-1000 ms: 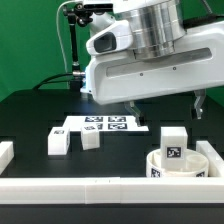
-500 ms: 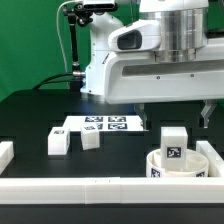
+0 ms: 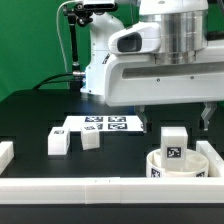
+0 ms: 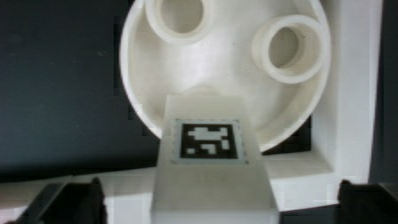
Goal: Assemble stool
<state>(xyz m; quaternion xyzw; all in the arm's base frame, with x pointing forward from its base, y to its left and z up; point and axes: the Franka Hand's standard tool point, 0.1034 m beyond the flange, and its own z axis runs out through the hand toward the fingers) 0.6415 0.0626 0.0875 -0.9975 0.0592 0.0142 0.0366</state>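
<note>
I am lining up on the leg (image 3: 175,142) that is standing upright on the seat (image 3: 156,161), straight below my gripper (image 3: 172,120). I judge fitting this leg to be the step in hand. My fingers are spreading fully wide, holding and touching nothing. Next I am needing to drop straight down so both fingers straddle the leg, then close squarely on its sides.

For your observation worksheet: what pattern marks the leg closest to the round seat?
A black-and-white square tag on the white leg; clearest in the wrist view.
</note>
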